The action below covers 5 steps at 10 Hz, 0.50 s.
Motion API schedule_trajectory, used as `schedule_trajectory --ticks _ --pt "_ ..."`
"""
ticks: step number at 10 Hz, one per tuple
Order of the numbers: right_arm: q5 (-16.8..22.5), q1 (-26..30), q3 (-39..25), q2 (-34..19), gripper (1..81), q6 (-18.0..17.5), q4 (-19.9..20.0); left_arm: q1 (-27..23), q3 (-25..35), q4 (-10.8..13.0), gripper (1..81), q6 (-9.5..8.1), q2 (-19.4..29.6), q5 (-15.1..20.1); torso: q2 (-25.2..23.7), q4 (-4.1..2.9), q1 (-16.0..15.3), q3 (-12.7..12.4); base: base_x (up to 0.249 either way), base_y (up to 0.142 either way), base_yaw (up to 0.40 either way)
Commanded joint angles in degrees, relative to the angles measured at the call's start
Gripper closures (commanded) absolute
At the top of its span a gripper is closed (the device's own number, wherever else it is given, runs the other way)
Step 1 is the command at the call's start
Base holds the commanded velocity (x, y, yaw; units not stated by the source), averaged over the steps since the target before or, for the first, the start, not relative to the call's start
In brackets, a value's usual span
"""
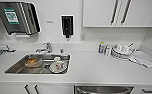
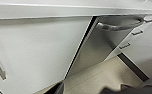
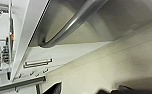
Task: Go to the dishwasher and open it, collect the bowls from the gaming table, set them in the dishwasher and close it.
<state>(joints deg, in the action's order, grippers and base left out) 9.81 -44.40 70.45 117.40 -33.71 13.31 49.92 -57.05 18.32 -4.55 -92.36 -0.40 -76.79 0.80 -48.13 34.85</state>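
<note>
Stainless steel: the dishwasher (image 1: 103,89) front sits under the tabletop edge at the bottom of my head view, right of centre, its bar handle curving across the top.
Door: I read it as shut. In the left wrist view the steel panel (image 2: 97,50) lies flush beside the white cabinet door (image 2: 37,55), with a thin dark seam between them.
Handle: the bar (image 3: 74,22) is large and close in the right wrist view, so I judge the right arm is near it. I see no contact.
Left end effector: dark shapes sit at the lower edge of the left wrist view, but I cannot tell whether the fingers are apart or together.
Right end effector: the same. Dark parts at the lower edge, and I cannot tell its state.
Progress: I have reached the dishwasher, so the drive there looks done. Opening it is the step in hand and is not yet done. Collecting the bowls, loading them and closing the door are all left.
Tabletop: white (image 1: 97,70), directly above the dishwasher.
Sink: a steel basin (image 1: 17,67) left of the dishwasher, holding crockery, with a tap (image 1: 45,47) behind it.
Far right: stacked plates (image 1: 120,51) and a cloth (image 1: 144,58).
Wall: a paper towel dispenser (image 1: 18,17) and a soap dispenser (image 1: 67,25), with white upper cabinets (image 1: 99,12) to the right.
</note>
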Motion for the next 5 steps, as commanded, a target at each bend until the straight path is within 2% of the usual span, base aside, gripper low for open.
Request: schedule_trajectory --ticks 1,3,5 --pt "5.66 9.09 4.77 1.29 1.0 -13.23 3.30 -4.61 0.80 0.75 1.0 0.06 2.96 0.49 0.00 0.00 0.00 0.00 0.000 0.000 0.000" --pt "6.09 11.38 7.41 2.08 1.0 -21.22 3.39 -4.61 0.45 0.66 1.0 -0.02 3.13 0.49 0.00 0.00 0.00 0.00 0.000 0.000 0.000" --pt "5.22 13.05 8.81 2.34 1.0 -26.47 3.47 -4.61 -0.08 0.66 1.0 -0.02 2.88 0.49 0.00 0.02 0.00 0.02 0.000 0.000 0.000"
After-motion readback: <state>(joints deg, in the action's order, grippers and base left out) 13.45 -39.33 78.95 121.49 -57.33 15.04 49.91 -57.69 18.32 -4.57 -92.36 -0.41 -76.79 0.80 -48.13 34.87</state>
